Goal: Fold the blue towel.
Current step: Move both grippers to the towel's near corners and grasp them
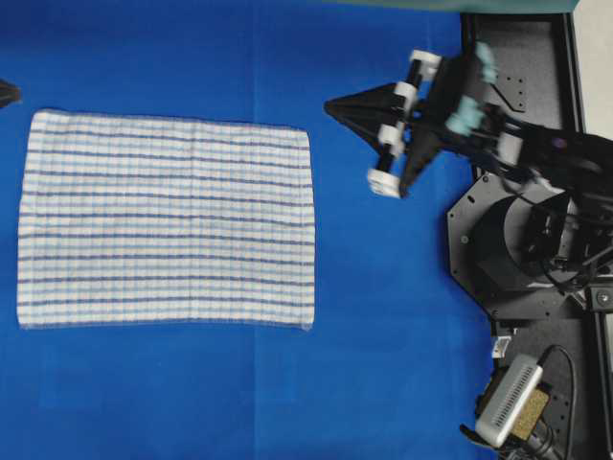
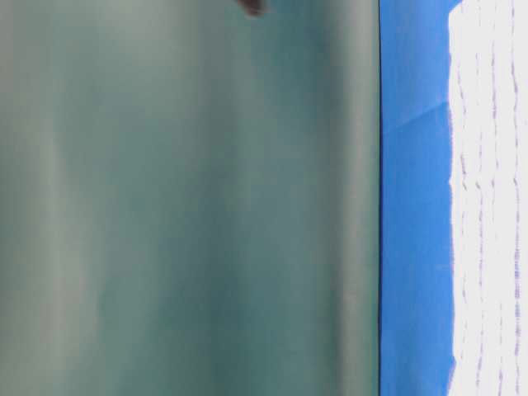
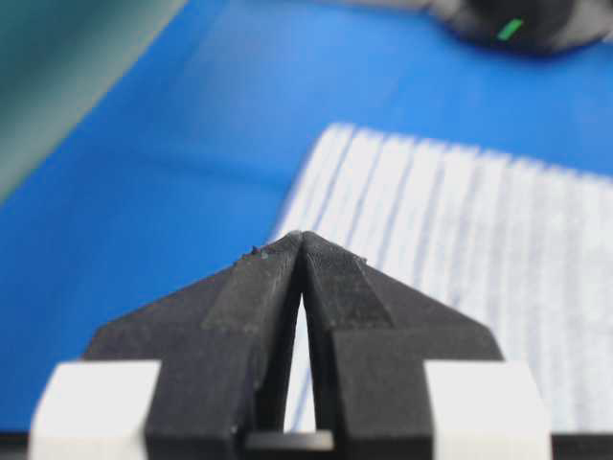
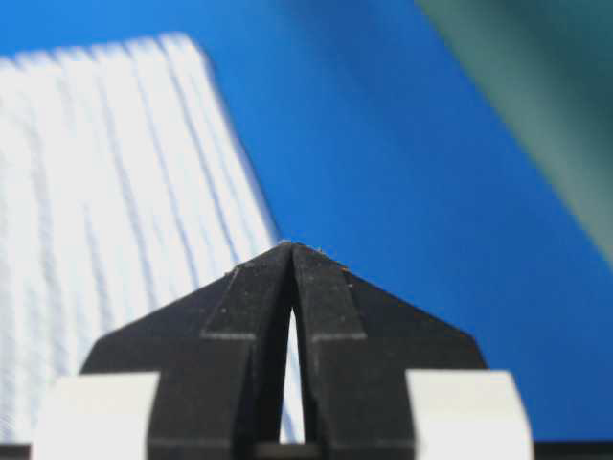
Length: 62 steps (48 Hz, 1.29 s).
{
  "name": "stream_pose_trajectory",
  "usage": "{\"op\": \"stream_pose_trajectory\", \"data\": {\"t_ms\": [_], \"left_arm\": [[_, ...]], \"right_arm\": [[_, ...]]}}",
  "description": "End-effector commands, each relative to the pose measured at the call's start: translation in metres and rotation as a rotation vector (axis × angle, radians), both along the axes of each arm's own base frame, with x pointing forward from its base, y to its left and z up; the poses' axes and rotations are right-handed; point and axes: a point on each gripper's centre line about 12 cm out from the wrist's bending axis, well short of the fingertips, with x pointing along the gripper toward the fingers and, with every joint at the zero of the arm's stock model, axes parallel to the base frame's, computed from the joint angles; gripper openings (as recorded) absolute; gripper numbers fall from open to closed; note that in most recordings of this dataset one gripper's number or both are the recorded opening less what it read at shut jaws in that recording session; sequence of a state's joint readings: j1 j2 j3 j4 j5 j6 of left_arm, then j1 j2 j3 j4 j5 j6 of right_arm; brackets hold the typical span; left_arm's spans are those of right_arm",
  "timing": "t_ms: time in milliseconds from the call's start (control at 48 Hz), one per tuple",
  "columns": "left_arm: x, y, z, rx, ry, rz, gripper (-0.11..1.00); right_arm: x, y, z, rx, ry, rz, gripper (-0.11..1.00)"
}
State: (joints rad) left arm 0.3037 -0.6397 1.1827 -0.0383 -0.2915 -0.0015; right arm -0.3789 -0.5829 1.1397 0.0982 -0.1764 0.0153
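Note:
The blue towel, white with thin blue stripes, lies spread flat on the left half of the blue table cover. It also shows as a bright strip at the right edge of the table-level view, towel. My right gripper hovers to the right of the towel's upper right corner, tips together, holding nothing; in its wrist view the gripper points past the towel edge. Only the tip of my left gripper shows at the left edge; its wrist view has the gripper shut and empty above the towel corner.
A blue cover spreads over the table. The right arm's black base plate and a grey device stand at the right. A green backdrop fills most of the table-level view.

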Motion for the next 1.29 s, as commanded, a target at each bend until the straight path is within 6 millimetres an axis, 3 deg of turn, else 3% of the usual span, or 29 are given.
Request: {"op": "stream_pose_trajectory", "data": {"t_ms": [0, 125, 271, 312, 666, 895, 999, 1041, 1208, 1270], "left_arm": [[0.006, 0.013, -0.014, -0.023, 0.052, 0.044, 0.05], [0.010, 0.024, -0.037, -0.057, 0.129, 0.083, 0.31], [0.013, 0.032, -0.061, -0.082, 0.192, 0.109, 0.70], [0.013, 0.034, -0.067, -0.086, 0.204, 0.117, 0.72], [0.010, 0.045, -0.112, -0.137, 0.306, 0.163, 0.67], [0.009, 0.045, -0.134, -0.229, 0.357, 0.201, 0.66], [0.008, 0.044, -0.139, -0.275, 0.359, 0.222, 0.62], [0.007, 0.044, -0.141, -0.289, 0.365, 0.228, 0.58], [0.011, 0.038, -0.141, -0.287, 0.367, 0.202, 0.19], [0.012, 0.037, -0.140, -0.284, 0.365, 0.197, 0.06]], "right_arm": [[0.008, -0.013, -0.007, 0.020, 0.028, -0.038, 0.14], [0.014, -0.024, -0.032, 0.057, 0.101, -0.074, 0.32], [0.020, -0.032, -0.059, 0.087, 0.155, -0.099, 0.68], [0.021, -0.033, -0.066, 0.092, 0.167, -0.105, 0.73], [0.022, -0.040, -0.114, 0.146, 0.246, -0.159, 0.72], [0.023, -0.041, -0.128, 0.159, 0.277, -0.165, 0.71], [0.024, -0.039, -0.130, 0.161, 0.283, -0.159, 0.64], [0.025, -0.038, -0.129, 0.158, 0.283, -0.155, 0.58], [0.028, -0.033, -0.130, 0.155, 0.285, -0.133, 0.23], [0.028, -0.032, -0.130, 0.155, 0.286, -0.129, 0.19]]}}
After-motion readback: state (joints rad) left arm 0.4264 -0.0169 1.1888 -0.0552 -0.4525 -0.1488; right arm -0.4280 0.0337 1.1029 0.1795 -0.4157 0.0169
